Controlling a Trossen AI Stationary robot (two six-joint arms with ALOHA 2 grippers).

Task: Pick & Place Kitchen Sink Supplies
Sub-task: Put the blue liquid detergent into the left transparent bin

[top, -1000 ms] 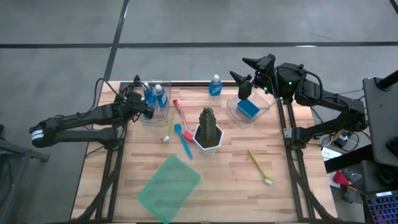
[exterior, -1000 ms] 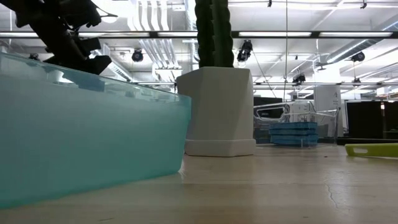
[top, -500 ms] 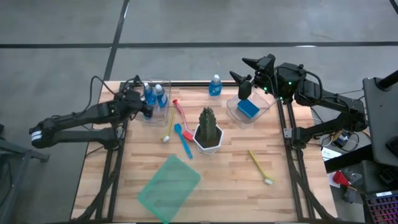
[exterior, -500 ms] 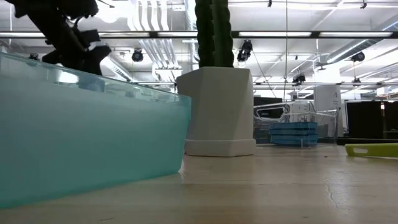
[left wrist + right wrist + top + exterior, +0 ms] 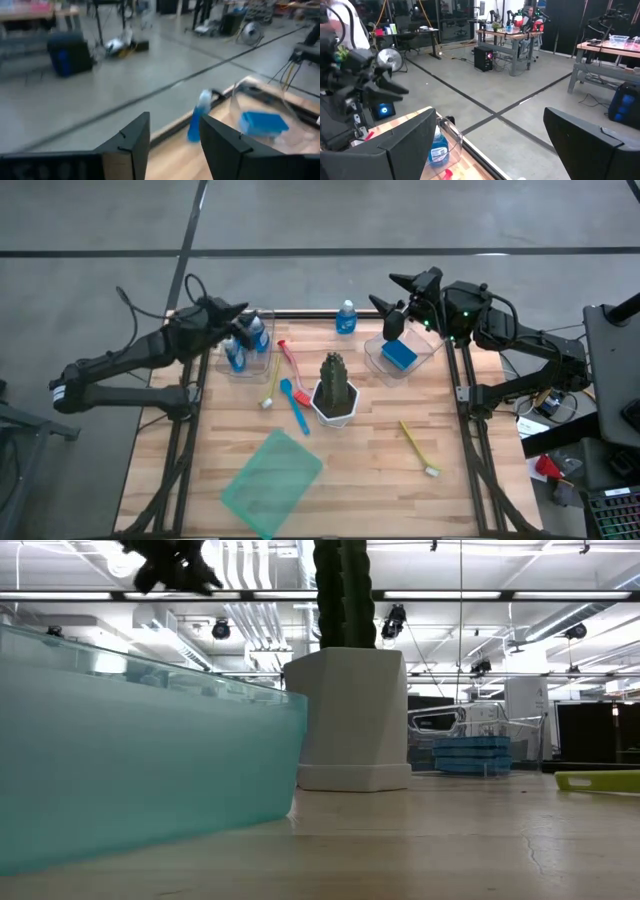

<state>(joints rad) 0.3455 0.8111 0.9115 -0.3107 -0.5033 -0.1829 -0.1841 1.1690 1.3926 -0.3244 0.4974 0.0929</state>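
In the high view, my left gripper [image 5: 236,321] is open and raised over a clear container [image 5: 249,366] that holds three blue bottles [image 5: 237,356] [image 5: 258,334]. A fourth blue bottle [image 5: 346,317] stands by the table's far edge; it also shows in the left wrist view between the fingers, bottle [image 5: 199,117]. My right gripper [image 5: 393,297] hangs open above a second clear container [image 5: 372,352] holding a blue sponge [image 5: 399,355]. On the table lie a red brush [image 5: 292,368], a yellow brush [image 5: 272,385], a blue brush [image 5: 296,407] and a lime brush [image 5: 418,448].
A dark green cactus in a white pot [image 5: 335,388] stands mid-table beside the brushes. A translucent green tray [image 5: 272,482] lies near the near edge and fills the low view's left, tray [image 5: 150,760]. Bare wood shows between the lime brush and the tray.
My left gripper has risen from beside the bottles in the left container and swung toward the table's far edge, and it now stands clear above the container. My right arm has kept still.
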